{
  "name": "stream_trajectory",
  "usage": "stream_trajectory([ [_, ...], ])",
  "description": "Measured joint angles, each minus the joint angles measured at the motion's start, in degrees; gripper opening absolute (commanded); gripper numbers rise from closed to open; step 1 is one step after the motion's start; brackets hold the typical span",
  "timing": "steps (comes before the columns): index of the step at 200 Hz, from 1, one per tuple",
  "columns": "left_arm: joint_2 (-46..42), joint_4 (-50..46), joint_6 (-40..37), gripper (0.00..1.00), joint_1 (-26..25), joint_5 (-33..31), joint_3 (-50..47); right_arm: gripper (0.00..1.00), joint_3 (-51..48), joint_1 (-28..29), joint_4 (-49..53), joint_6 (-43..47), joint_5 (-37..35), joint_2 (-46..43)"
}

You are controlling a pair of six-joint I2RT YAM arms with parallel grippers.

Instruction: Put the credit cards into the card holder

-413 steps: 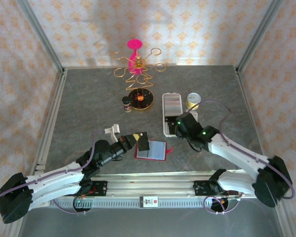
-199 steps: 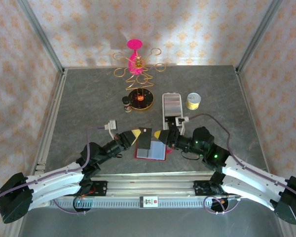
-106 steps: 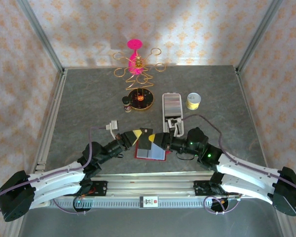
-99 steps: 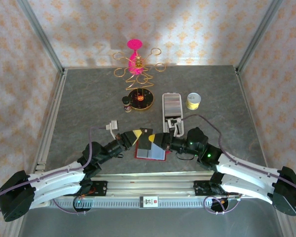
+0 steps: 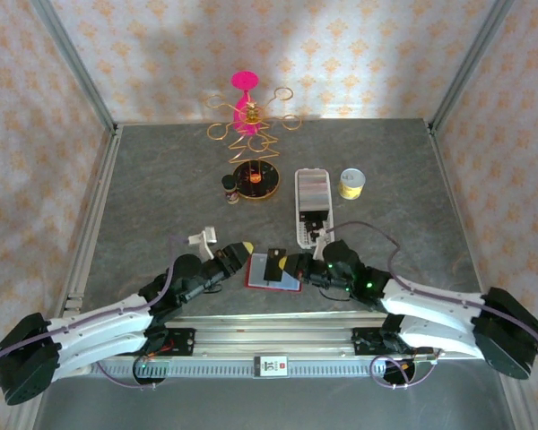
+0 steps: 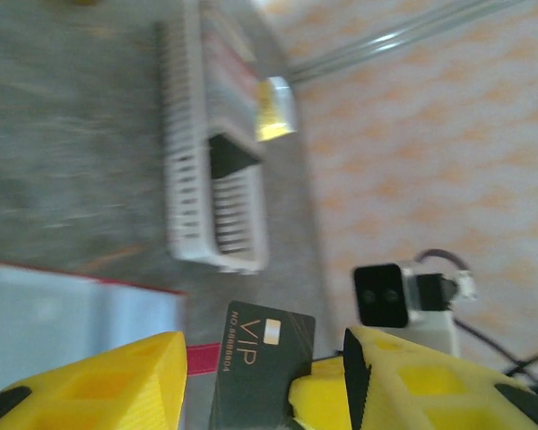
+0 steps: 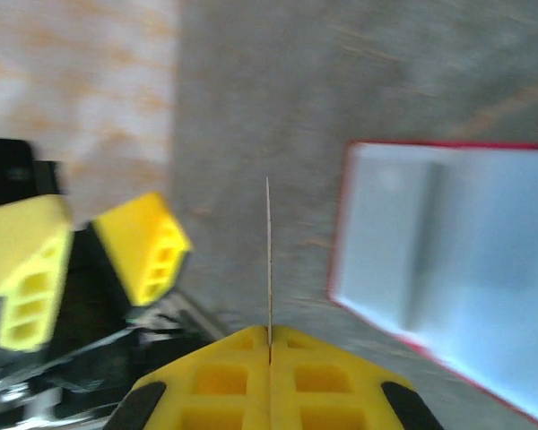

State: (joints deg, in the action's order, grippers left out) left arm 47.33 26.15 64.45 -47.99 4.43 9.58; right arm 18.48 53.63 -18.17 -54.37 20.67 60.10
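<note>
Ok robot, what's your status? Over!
Left gripper open, holding nothing. Right gripper shut on black card, beside open wallet, not in yet. Nothing blocking it.

The top external camera looks down from high behind the near edge over the whole table. The left wrist camera, close in, faces right and far; the right wrist camera, closer, faces left. Both wrist views share the card holder and black VIP card.
</note>
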Motion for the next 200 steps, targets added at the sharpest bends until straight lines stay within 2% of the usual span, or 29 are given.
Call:
stream_trajectory([
  [39,7.72,-8.81,-3.5,0.45,0.0,-2.43,1.22,0.0,-0.26,1.53,0.28,1.64,-3.65,8.94],
  [90,17.77,-9.9,-5.88,0.39,-0.02,-1.75,2.99,0.0,-0.31,1.73,-5.68,1.68,-7.13,12.96],
  [145,20.33,-9.86,-6.75,0.37,-0.09,-1.49,3.89,0.0,-0.33,1.73,-7.28,1.7,-8.92,13.79],
  [200,22.99,-9.4,-7.54,0.28,-1.07,-0.66,4.87,0.0,-0.33,1.73,-9.18,1.22,-8.85,17.03],
])
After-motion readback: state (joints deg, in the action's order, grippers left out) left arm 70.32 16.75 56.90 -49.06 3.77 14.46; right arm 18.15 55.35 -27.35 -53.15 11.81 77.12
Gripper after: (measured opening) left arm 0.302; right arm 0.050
